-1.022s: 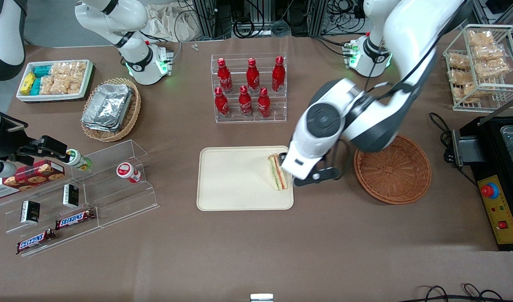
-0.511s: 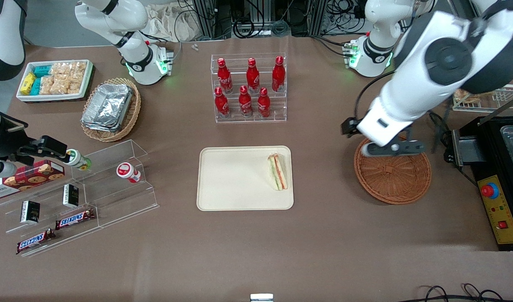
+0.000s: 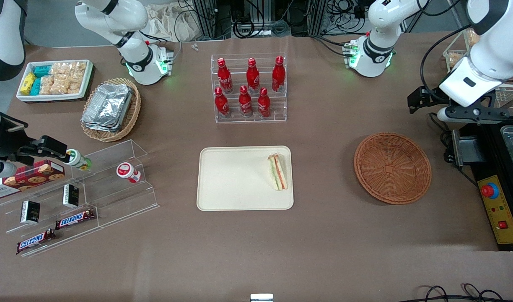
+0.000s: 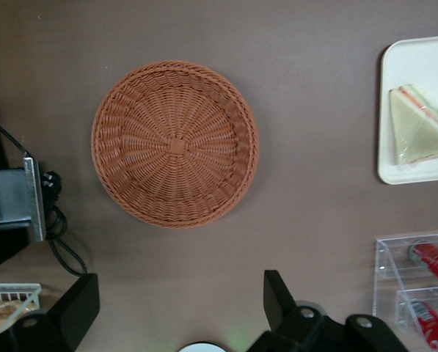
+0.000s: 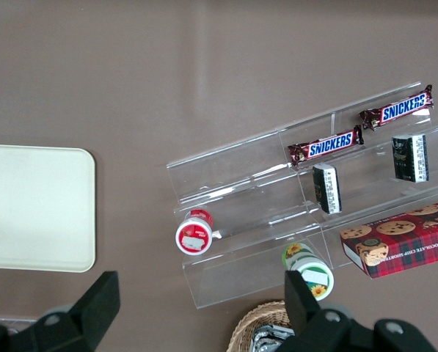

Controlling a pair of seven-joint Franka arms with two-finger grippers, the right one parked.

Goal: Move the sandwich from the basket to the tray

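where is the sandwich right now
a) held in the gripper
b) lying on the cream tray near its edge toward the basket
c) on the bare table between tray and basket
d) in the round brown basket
b: the sandwich lies on the tray by the edge nearest the basket, which holds nothing, and the gripper is open and holds nothing, up at the working arm's end of the table.

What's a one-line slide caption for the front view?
Sandwich rests on the tray, basket sits empty, and the open gripper hangs raised toward the working arm's end of the table.
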